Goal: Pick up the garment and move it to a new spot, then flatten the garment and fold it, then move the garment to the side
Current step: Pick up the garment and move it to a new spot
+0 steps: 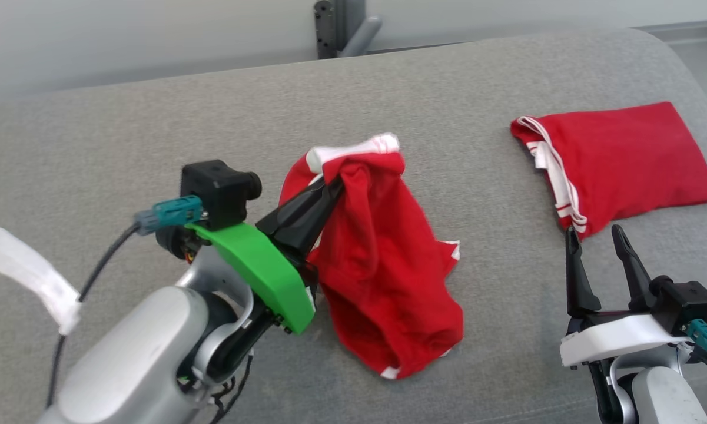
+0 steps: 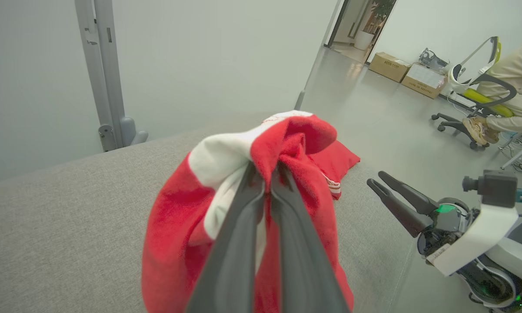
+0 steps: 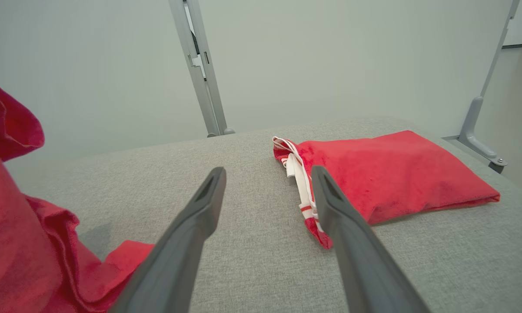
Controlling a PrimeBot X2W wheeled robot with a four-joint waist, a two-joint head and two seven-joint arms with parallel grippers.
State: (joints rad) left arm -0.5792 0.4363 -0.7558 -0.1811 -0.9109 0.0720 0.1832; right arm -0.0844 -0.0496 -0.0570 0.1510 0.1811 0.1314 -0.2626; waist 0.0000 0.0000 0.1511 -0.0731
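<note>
Two red garments on the grey table point(image 1: 123, 135): the crumpled garment point(image 1: 382, 277), left of the folded garment point(image 1: 630, 159), hangs pinched in the closed left claw point(image 1: 331, 184), lower edge touching the table. Right claw point(image 1: 594, 231), near the folded garment, spread wide, empty.

Bare lanes and blockers on the grey cushion point(image 1: 123, 135)
Its left half lies bare up to the far edge. A bare strip runs from near edge to far edge between the bunched red garment point(image 1: 382, 265), hanging near the middle from the clamped left gripper point(image 1: 334, 184), and the folded red garment point(image 1: 630, 159) by the far right corner. The right gripper point(image 1: 594, 231), fingers spread, stands just short of that folded one.
</note>
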